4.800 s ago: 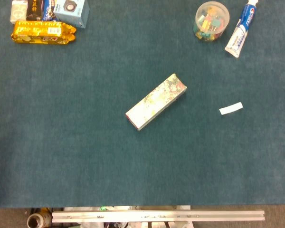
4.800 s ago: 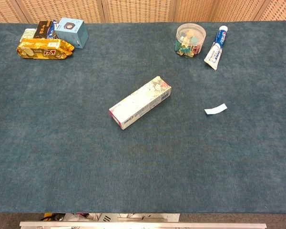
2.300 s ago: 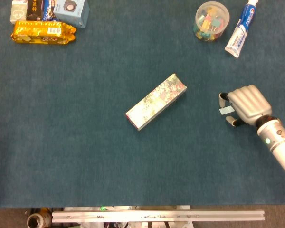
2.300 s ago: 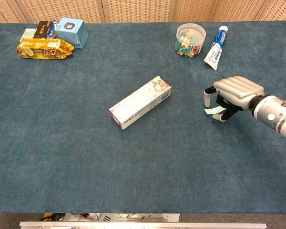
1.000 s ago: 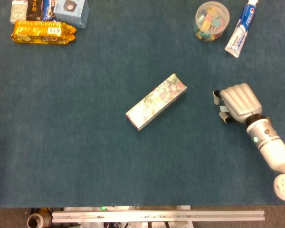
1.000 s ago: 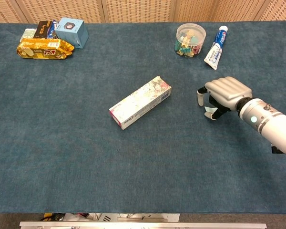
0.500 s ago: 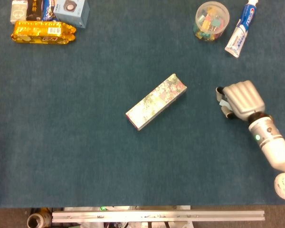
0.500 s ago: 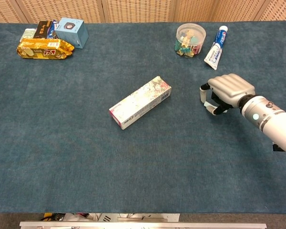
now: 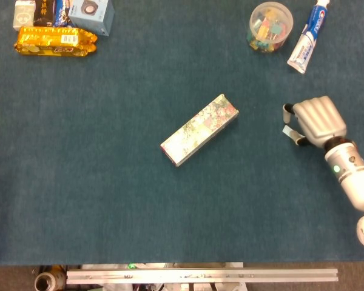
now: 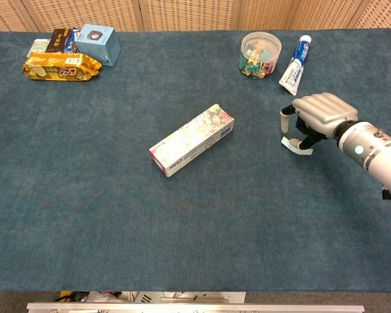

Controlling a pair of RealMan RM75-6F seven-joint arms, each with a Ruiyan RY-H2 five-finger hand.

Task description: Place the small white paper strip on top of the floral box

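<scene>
One hand is in view: the right hand [image 9: 314,121] [image 10: 318,114], at the right side of the blue-carpeted table [image 9: 97,200] [image 10: 85,215], knuckles up and fingers curled downward. The small white paper strip [image 9: 289,130] [image 10: 293,145] sits under the fingertips [image 10: 285,118]; in the chest view it curves beneath them and is touched by the thumb alone, not pinched, though whether it is lifted clear of the table cannot be told. The floral box [image 9: 199,129] [image 10: 191,139] lies near the middle of the table, set diagonally with its far end toward the right, well apart from the hand and to its left. Nothing rests on the box's top face. At the far right stand a clear round tub of coloured clips [image 9: 270,26] [image 10: 260,54] and, just beside it to the right, a toothpaste tube [image 9: 308,36] [image 10: 294,65] lying flat. At the far left corner, a gold foil snack packet [image 9: 55,40] [image 10: 61,66] lies in front of a light blue carton [image 9: 92,12] [image 10: 99,43] and some smaller packages too small to identify. The left hand appears in neither view.
</scene>
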